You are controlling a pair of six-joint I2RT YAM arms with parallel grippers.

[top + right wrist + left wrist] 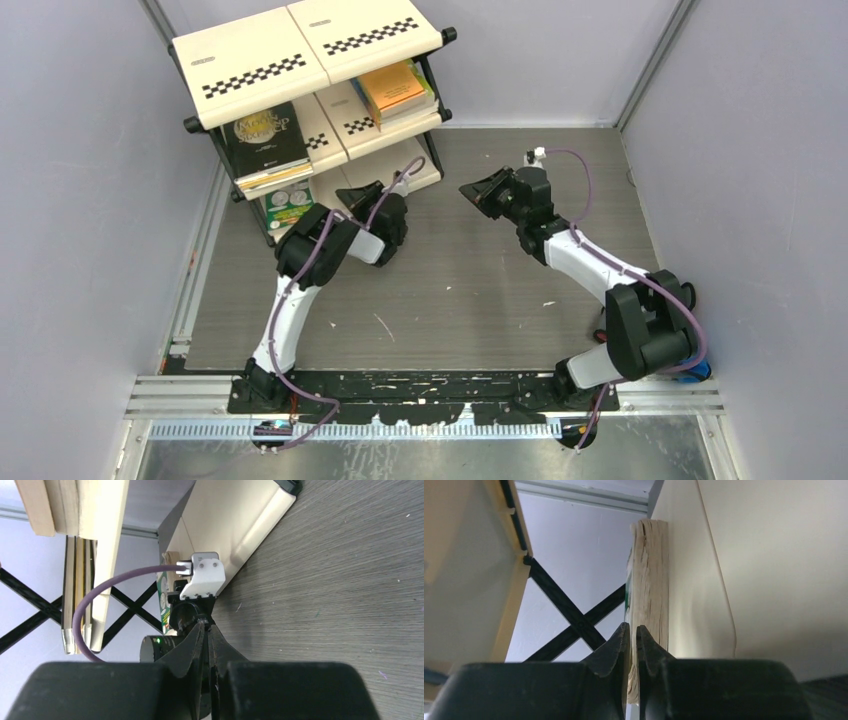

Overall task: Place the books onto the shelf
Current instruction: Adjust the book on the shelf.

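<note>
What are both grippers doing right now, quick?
Left gripper: closed, beside a book, nothing visibly held.
Right gripper: closed, empty.

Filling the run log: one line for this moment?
left claw: shut, by green book, bottom shelf tier | right claw: shut, empty, above table | orange book: middle tier

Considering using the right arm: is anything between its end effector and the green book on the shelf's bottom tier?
Yes. The left arm's wrist, with white camera mount and purple cable, sits directly between the right end effector and the green book.
</note>
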